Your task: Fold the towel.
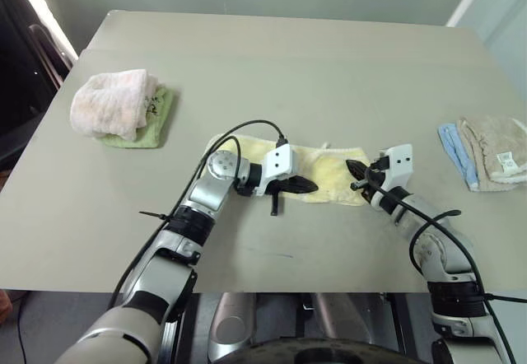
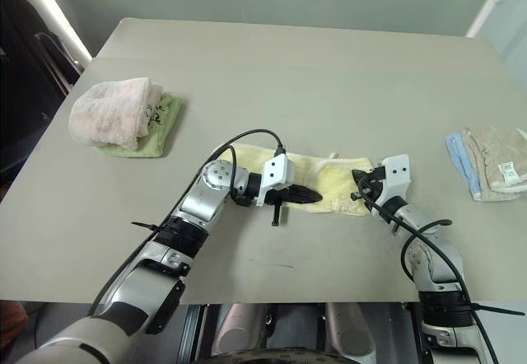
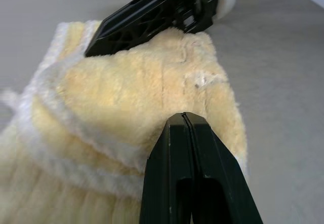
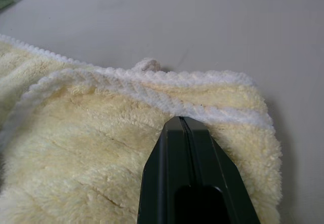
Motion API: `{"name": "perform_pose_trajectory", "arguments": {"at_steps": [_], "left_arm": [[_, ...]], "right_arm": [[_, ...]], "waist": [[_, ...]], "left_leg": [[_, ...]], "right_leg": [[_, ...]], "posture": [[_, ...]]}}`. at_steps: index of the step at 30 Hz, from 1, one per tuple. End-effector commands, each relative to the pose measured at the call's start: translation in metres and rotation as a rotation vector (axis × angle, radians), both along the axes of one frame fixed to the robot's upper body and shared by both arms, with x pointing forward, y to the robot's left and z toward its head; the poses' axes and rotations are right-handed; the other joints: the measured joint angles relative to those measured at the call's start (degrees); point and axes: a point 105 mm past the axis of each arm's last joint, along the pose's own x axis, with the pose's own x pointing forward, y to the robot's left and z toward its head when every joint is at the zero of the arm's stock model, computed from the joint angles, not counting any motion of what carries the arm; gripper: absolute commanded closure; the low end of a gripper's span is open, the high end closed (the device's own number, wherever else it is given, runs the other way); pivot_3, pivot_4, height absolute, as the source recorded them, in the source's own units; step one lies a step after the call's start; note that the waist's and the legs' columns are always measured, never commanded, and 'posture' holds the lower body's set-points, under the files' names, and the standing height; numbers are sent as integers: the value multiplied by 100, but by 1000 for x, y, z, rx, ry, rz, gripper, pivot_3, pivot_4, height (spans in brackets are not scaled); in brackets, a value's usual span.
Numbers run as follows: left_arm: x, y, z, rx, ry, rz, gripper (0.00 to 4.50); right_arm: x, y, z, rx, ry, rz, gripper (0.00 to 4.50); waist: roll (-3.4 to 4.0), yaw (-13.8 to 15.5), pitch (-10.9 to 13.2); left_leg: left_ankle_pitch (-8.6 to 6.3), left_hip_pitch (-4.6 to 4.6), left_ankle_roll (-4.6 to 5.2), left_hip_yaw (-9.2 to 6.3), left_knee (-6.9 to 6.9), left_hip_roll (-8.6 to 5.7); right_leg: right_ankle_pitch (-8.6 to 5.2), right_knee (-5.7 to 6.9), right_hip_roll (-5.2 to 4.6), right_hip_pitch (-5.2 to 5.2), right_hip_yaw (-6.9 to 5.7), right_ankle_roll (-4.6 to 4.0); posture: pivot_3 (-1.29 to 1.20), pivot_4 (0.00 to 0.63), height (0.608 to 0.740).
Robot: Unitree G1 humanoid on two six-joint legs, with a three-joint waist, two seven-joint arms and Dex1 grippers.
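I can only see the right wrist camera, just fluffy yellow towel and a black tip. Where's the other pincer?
Observer: The left pincer is over the towel too, near its middle, pointing toward the right pincer.
Operator: Is it open?
Observer: No, its fingers are pressed shut, lying on the yellow pile.
Operator: Are there other towels?
Observer: Yes, a pink-white rolled towel on a green cloth at the table's left, and a beige towel with a blue cloth at its right.
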Motion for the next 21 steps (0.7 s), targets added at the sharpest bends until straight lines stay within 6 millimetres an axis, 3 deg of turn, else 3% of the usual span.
{"name": "perform_pose_trajectory", "arguments": {"at_steps": [1,5,7,10,16,19,21], "left_arm": [[4,1,11,-65,-2,24,4476],[10,-1,35,-206,64,70,4476],[15,0,53,-292,94,102,4117],[16,11,74,-357,191,136,3194],[21,41,91,-358,222,255,1023],[18,67,94,-345,260,322,26],[17,81,97,-350,288,361,0]], "right_arm": [[0,-10,3,-25,-12,-4,4500],[-1,-9,25,30,-70,34,4500],[-5,-4,46,93,-122,80,4500],[-17,5,72,176,-165,185,4500],[-32,19,90,131,-171,334,4500],[-36,28,91,97,-158,402,3964],[-39,31,90,77,-147,439,3296]], "waist": [[0,1,0],[1,7,1],[3,2,2],[3,-14,2],[3,-36,3],[2,-48,3],[2,-59,3]], "left_leg": [[0,-1,0,0,0,0],[0,-8,-1,0,0,0],[0,-10,-1,1,0,0],[1,-15,-3,5,-7,0],[1,-5,-6,5,-11,0],[-1,-6,-8,4,-11,0],[-2,-7,-10,5,-13,0]], "right_leg": [[0,0,0,0,0,0],[0,0,0,-6,0,-1],[0,0,0,-8,0,-2],[0,0,1,-16,0,-5],[-8,-1,2,-8,-1,-10],[-9,0,2,-12,0,-14],[-10,0,3,-14,0,-16]], "posture": [[0,150,697],[0,150,697],[0,150,697],[0,150,697],[0,150,697],[0,150,697],[0,150,697]]}}
